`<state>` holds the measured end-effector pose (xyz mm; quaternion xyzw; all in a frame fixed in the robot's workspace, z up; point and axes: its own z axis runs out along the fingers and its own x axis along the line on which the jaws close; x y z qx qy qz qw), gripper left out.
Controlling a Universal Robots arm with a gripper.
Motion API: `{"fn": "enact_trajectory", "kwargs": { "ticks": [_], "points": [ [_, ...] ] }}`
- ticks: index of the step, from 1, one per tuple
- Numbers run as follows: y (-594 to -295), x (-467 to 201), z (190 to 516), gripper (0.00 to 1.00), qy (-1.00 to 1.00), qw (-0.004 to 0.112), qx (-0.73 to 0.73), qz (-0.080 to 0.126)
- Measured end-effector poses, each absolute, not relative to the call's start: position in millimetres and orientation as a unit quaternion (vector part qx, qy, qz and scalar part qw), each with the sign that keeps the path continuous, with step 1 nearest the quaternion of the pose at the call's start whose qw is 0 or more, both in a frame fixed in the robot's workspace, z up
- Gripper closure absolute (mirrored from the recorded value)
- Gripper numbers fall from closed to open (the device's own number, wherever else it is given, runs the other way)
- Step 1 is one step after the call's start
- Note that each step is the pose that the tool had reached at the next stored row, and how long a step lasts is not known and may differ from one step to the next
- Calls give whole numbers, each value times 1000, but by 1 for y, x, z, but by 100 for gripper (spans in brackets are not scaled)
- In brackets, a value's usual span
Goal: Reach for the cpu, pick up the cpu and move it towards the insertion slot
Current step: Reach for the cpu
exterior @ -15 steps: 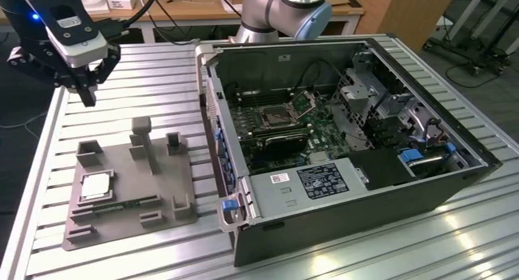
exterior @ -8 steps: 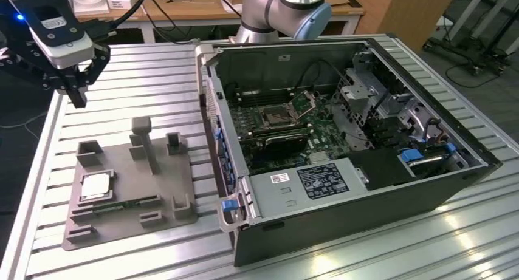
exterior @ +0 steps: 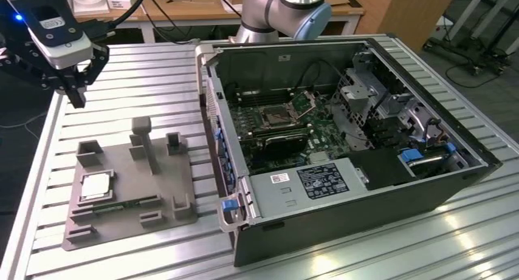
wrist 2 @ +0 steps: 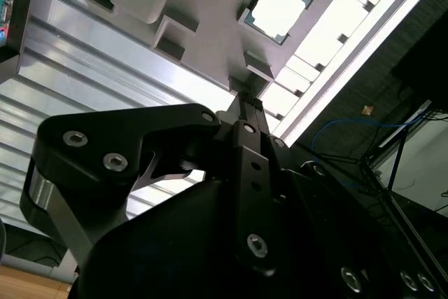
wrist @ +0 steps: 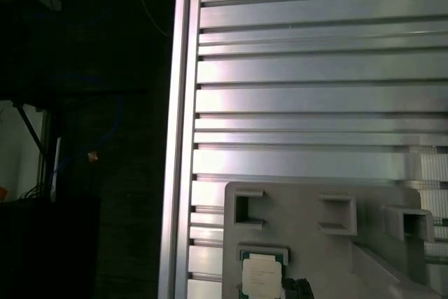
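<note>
Closest: gripper (wrist 2: 250, 99), fingertips pinched together on nothing, hovering at eleven o'clock of grey tray (exterior: 121, 170) in the exterior view. Seated in tray's nine o'clock recess: cpu (exterior: 95, 186); insertion slot (exterior: 274, 116) at two o'clock, inside open case (exterior: 324, 219).

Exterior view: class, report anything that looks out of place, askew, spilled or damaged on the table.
Nothing stands out. The cpu lies flat in its recess of the grey tray, the computer case lies open with nothing spilled, and the gripper hangs clear of both.
</note>
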<state>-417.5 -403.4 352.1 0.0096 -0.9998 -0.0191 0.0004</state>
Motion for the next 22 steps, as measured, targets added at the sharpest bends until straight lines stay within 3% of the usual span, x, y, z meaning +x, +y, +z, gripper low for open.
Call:
{"fn": "enact_trajectory", "kwargs": {
  "ticks": [22],
  "points": [
    [-419, -438, 340, 89, -1000, 0, 10, -19]
  ]
}}
